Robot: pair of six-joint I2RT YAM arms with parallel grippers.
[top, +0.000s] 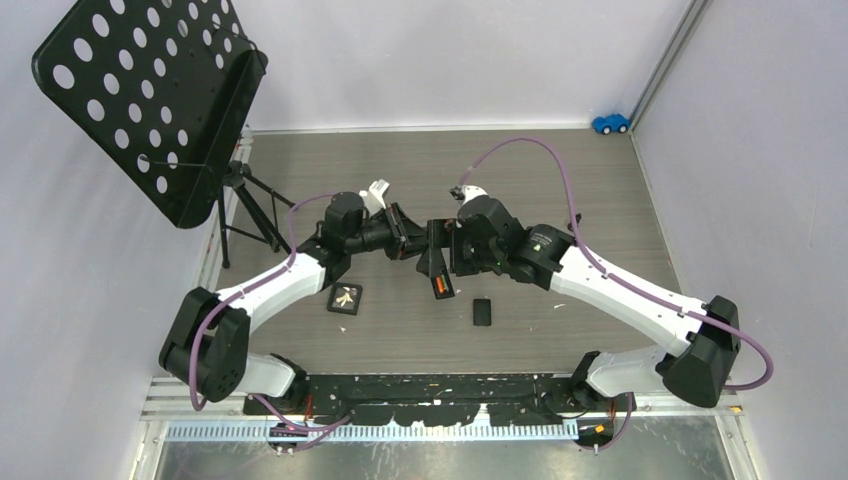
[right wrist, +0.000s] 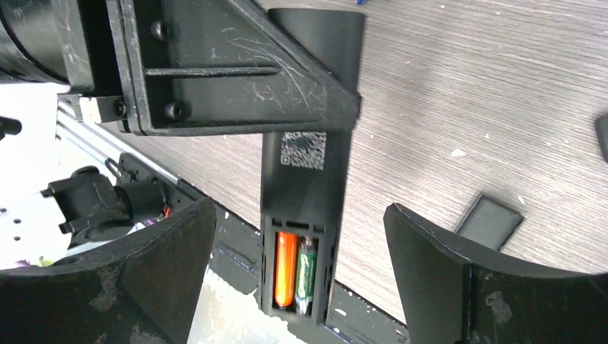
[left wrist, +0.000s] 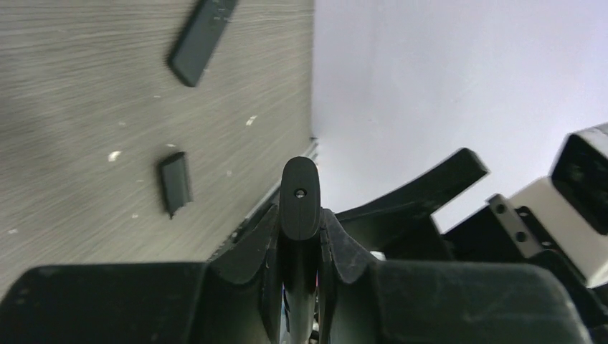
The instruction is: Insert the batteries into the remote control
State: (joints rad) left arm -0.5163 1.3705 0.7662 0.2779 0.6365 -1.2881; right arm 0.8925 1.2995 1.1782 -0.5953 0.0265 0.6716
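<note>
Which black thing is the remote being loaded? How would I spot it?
Look above the middle of the grey table. The remote is held up there by the left pincer. Unlike the small cover plate lying flat nearby, it is long, with an orange battery and a green battery in its open end.

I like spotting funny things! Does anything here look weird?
Yes. The remote is open at the back with two batteries showing, and a small black cover plate lies apart on the table.
</note>
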